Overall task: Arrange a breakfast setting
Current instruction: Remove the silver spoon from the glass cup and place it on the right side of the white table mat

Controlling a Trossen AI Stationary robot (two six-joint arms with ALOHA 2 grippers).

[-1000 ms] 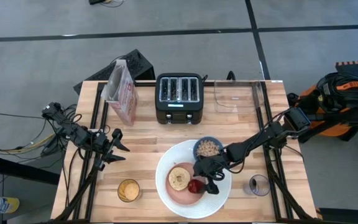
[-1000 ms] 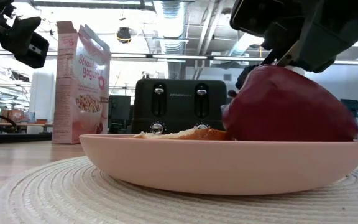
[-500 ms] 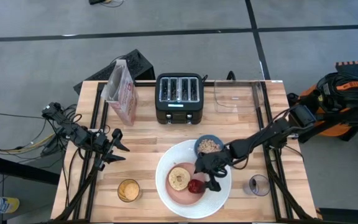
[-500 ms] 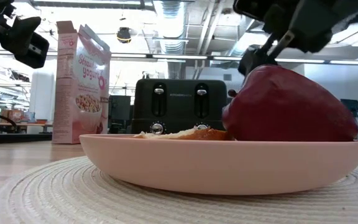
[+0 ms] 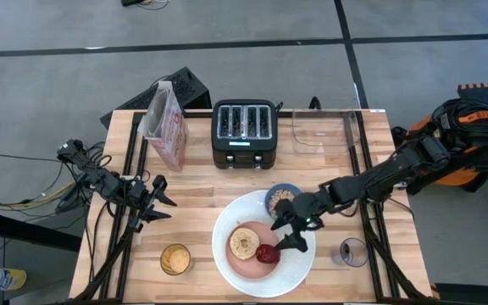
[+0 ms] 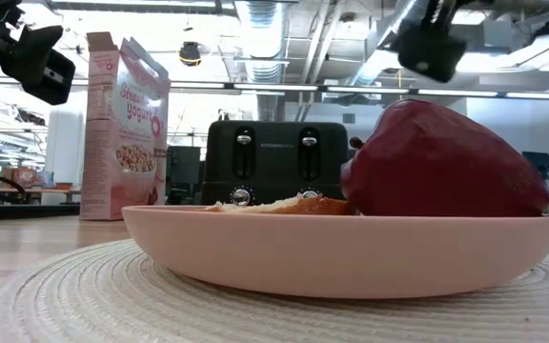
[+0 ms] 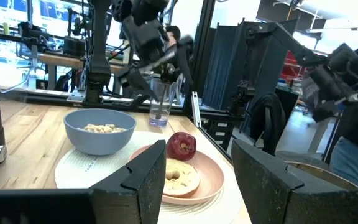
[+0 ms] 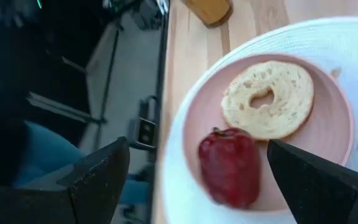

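A large round white placemat (image 5: 224, 254) lies at the table's near middle. On it sits a smaller pink plate (image 5: 242, 261) with a toasted bagel half (image 5: 244, 242) and a small red fruit (image 5: 267, 252) side by side. A blue bowl (image 5: 283, 199) of cereal rests on the white placemat's far rim. My right gripper (image 5: 285, 235) hangs open above the fruit (image 8: 229, 165), clear of it. My left gripper (image 5: 161, 202) waits open at the table's left, nothing between its fingers. A dark spoon (image 7: 160, 102) stands in a glass (image 5: 352, 252) at the near right.
A black toaster (image 5: 244, 134) stands at the far middle, a pink cereal box (image 5: 166, 125) to its left and a clear container (image 5: 324, 129) to its right. A glass of orange drink (image 5: 174, 259) stands near the front edge, left of the plate.
My right gripper has risen off the red fruit, drawn back a little toward the table's right edge, and rolled about its own axis, staying open. The fruit stays where it was on the pink plate beside the bagel.
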